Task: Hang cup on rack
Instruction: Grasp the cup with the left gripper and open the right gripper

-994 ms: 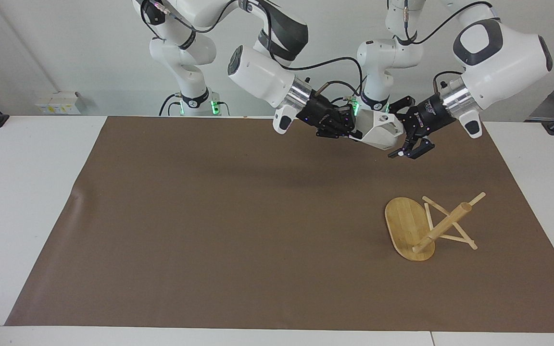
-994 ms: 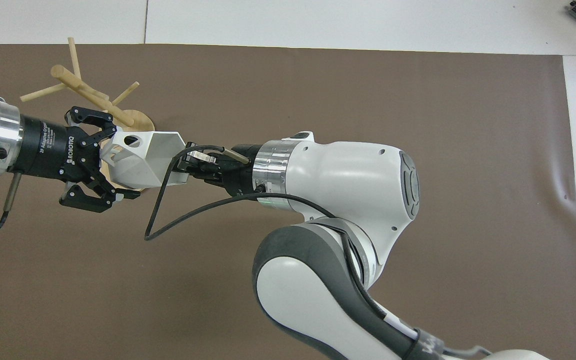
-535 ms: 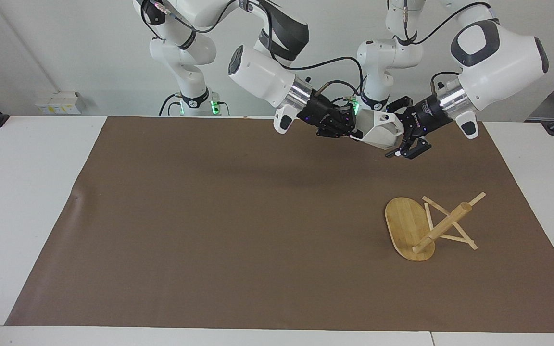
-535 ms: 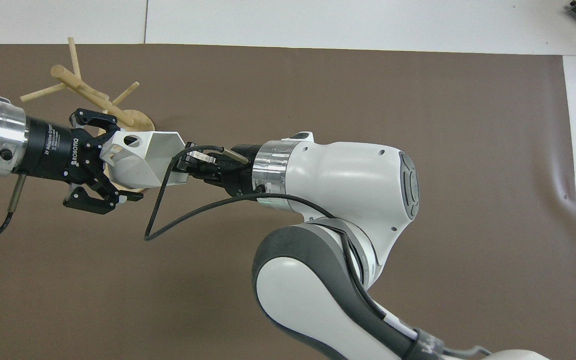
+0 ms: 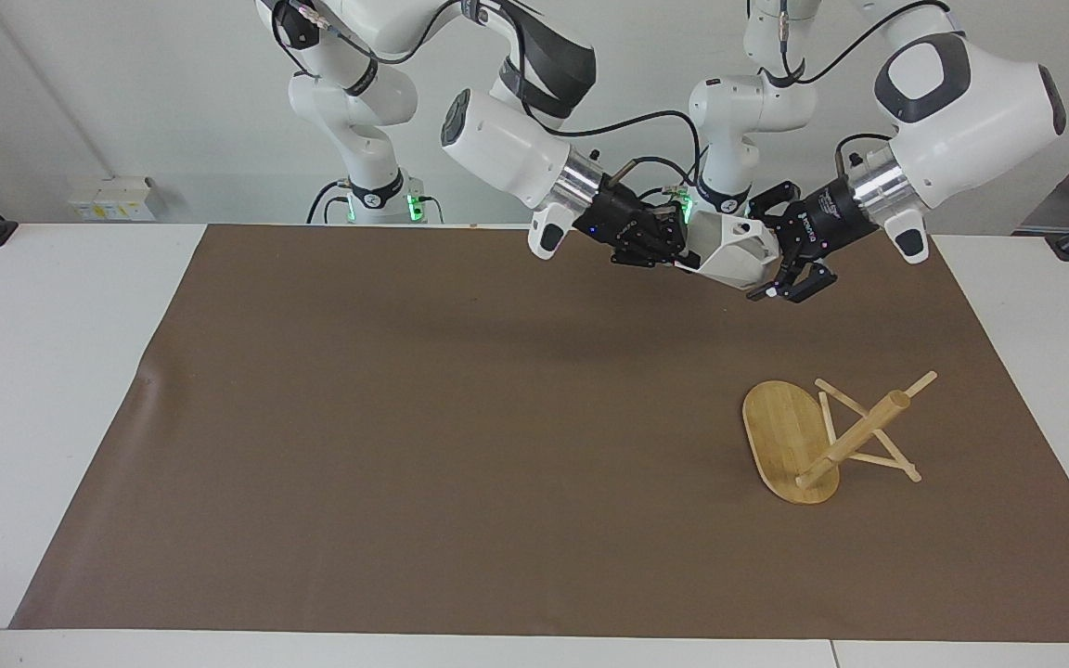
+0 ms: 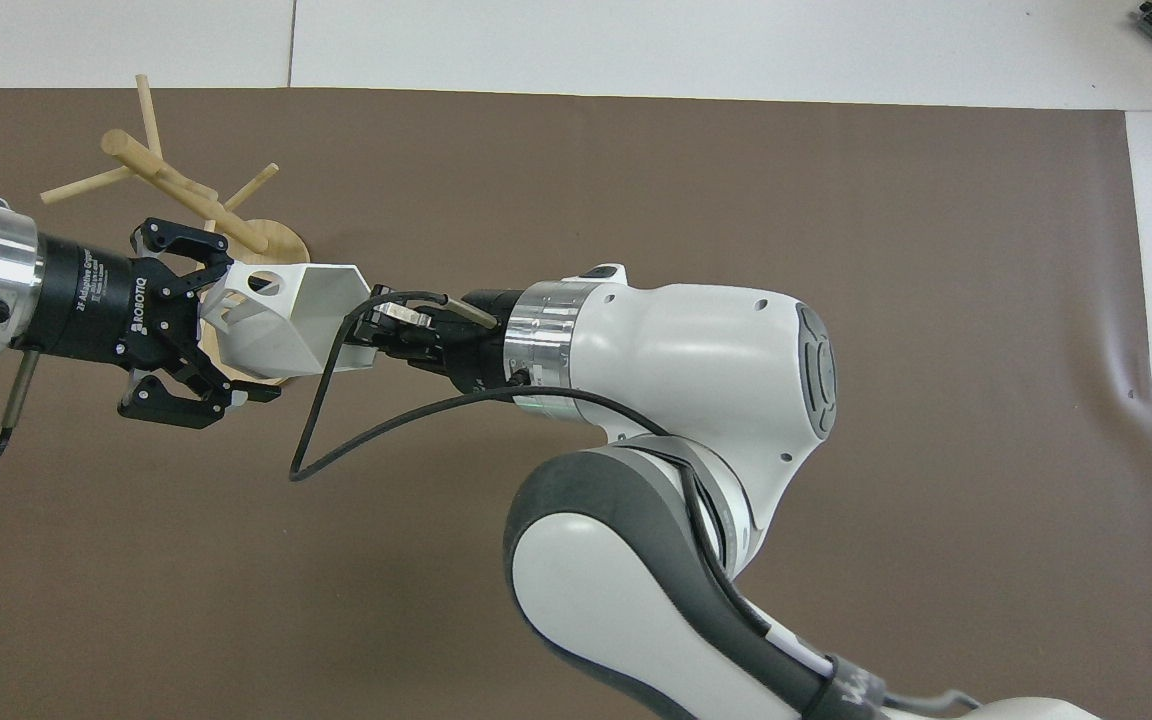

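The white faceted cup (image 5: 729, 252) (image 6: 281, 318) hangs on its side in the air over the brown mat, toward the left arm's end. My right gripper (image 5: 678, 255) (image 6: 368, 338) is shut on the cup's rim wall. My left gripper (image 5: 773, 261) (image 6: 234, 330) meets it from the base end, open, one finger on either side of the cup. I cannot tell whether they touch it. The bamboo rack (image 5: 855, 436) (image 6: 151, 165) stands on the mat (image 5: 423, 436), farther from the robots. In the overhead view the cup hides part of its oval base (image 5: 780, 431).
The brown mat covers most of the white table (image 5: 43, 371). The rack's thin pegs (image 5: 869, 459) stick out sideways from its post. The right arm's large white link (image 6: 676, 360) reaches across the middle of the overhead view.
The left gripper's fingers are still wide open around the cup's base end, and its wrist has shifted slightly. The right gripper and the cup have barely moved.
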You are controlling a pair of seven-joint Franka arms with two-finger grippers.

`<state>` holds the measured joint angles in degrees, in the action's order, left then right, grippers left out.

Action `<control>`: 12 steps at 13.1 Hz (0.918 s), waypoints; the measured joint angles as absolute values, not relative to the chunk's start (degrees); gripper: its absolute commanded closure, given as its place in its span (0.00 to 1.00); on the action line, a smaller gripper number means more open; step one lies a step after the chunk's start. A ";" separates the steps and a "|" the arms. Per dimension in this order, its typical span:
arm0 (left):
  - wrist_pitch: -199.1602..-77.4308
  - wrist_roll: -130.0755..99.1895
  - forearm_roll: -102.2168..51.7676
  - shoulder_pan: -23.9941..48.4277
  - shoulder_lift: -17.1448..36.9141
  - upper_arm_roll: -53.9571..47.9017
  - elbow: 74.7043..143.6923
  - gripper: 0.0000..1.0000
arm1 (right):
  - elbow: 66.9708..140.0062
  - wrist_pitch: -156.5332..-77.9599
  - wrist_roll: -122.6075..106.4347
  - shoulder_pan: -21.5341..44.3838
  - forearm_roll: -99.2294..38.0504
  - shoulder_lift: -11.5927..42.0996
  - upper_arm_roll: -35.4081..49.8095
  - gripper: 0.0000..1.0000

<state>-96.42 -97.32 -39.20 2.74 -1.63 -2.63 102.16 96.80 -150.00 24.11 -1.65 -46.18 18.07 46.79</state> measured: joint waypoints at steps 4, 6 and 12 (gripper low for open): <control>-95.59 -97.33 -39.26 2.72 -1.68 -2.52 102.15 1.00 | 96.76 -150.19 24.11 -1.64 -46.18 18.10 46.82 0.83; -95.86 -97.35 -39.27 2.59 -1.69 -2.34 102.12 1.00 | 96.73 -150.20 24.11 -1.64 -46.18 18.10 46.87 0.66; -96.78 -99.05 -39.21 1.76 -1.87 -1.53 101.39 1.00 | 96.75 -150.21 24.17 -1.68 -46.18 18.15 46.86 0.00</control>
